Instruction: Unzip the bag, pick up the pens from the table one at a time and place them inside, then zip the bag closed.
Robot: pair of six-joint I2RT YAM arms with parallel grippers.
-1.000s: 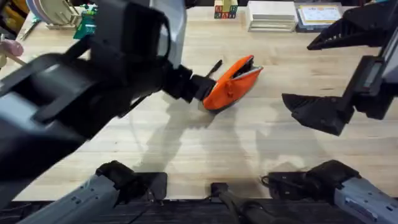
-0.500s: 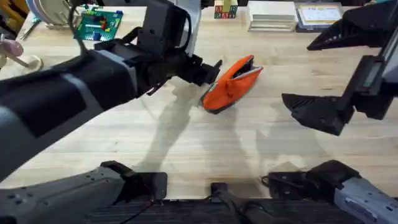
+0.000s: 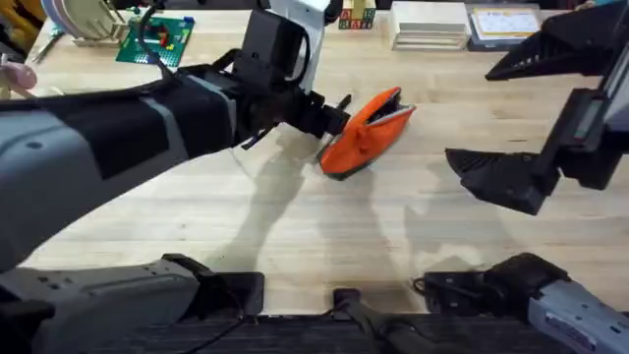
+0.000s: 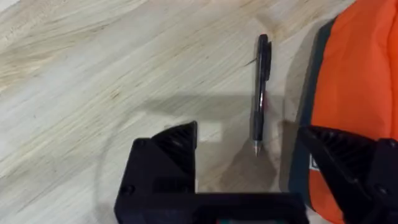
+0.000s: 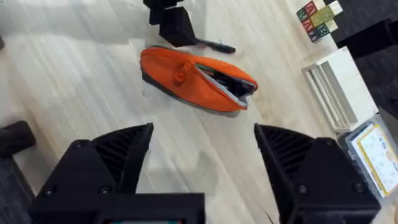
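Observation:
The orange bag (image 3: 366,133) lies on the table (image 3: 295,226) past its middle, its zip gaping at the far end (image 5: 235,86). A slim black pen (image 4: 261,93) lies flat beside the bag's left side, also seen as the pen (image 3: 342,101) from overhead. My left gripper (image 4: 249,149) is open just above the table, its fingers straddling the pen's tip end, one finger (image 4: 348,162) over the bag's edge. It holds nothing. My right gripper (image 3: 511,177) hangs open to the right of the bag (image 5: 186,74), well above it.
A green board with coloured parts (image 3: 152,39) and a rack of discs (image 3: 84,20) sit at the back left. Toy blocks (image 3: 356,15), a white stack (image 3: 429,25) and a book (image 3: 501,25) line the back edge.
My left arm has drawn lower and its gripper has shifted from the bag's near left end up to the pen beside it. The right arm and the bag have stayed put.

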